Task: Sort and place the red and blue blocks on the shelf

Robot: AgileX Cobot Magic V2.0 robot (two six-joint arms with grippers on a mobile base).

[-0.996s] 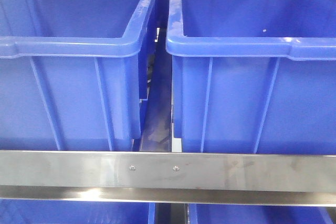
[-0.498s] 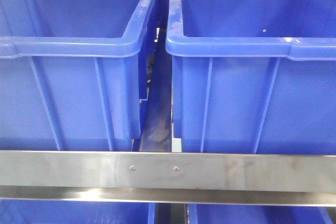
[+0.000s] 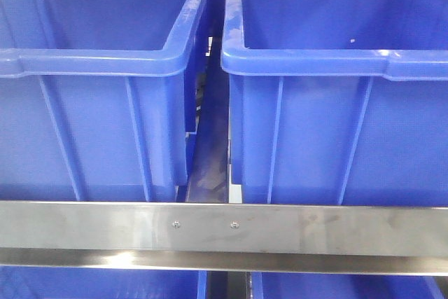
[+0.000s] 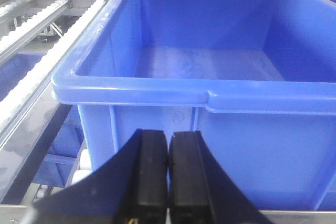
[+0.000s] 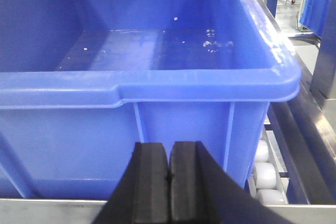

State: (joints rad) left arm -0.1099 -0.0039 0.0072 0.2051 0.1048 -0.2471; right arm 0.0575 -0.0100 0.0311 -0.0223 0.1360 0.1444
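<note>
You are facing the steel shelf (image 3: 224, 232), its brushed front rail crossing the lower part of the front view with two small screws (image 3: 177, 224) near its middle. White roller tracks (image 4: 37, 74) run along the shelf's left edge in the left wrist view, and white rollers (image 5: 268, 174) show at its right edge in the right wrist view. Beyond that right edge you can see pale floor and another blue bin (image 5: 320, 1) farther off.

On this tier you have two large blue bins side by side, the left bin (image 3: 91, 68) and the right bin (image 3: 336, 68), with a narrow gap between them. Two more blue rims show under the rail.

The left gripper (image 4: 168, 174) is pressed together on nothing, just before the left bin's front wall. The right gripper (image 5: 169, 179) is likewise pressed together and empty, before the right bin. Neither the red nor the blue block shows in any view.

Nothing has shifted from the frames a second and half a second back.
</note>
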